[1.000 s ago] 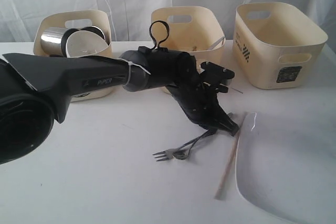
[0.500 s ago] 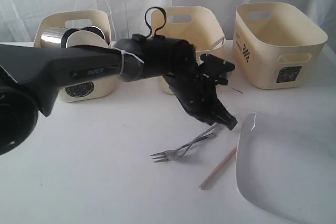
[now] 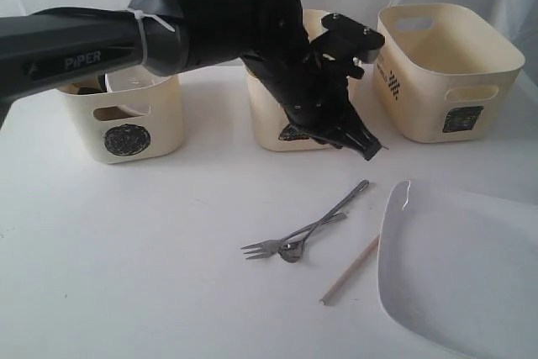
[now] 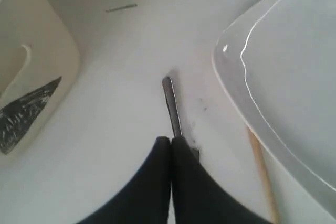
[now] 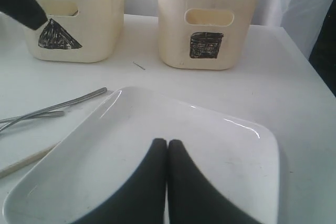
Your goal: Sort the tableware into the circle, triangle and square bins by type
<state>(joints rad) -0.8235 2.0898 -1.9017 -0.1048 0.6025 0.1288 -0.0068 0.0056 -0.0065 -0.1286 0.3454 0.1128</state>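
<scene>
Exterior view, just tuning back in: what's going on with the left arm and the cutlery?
The left gripper hangs shut and empty above the table, in front of the triangle bin. The steel cutlery, one chopstick and the white plate lie unsorted on the table. The right gripper is shut over the plate, holding nothing. The circle bin and square bin stand on either side of the triangle one.

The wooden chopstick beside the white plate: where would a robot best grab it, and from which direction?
Probably toward its free end, coming straight down from above, jaws closing across its thin width. The chopstick lies flat; one end sits right at the plate rim, while the other lies clear of plate and steel cutlery.
</scene>
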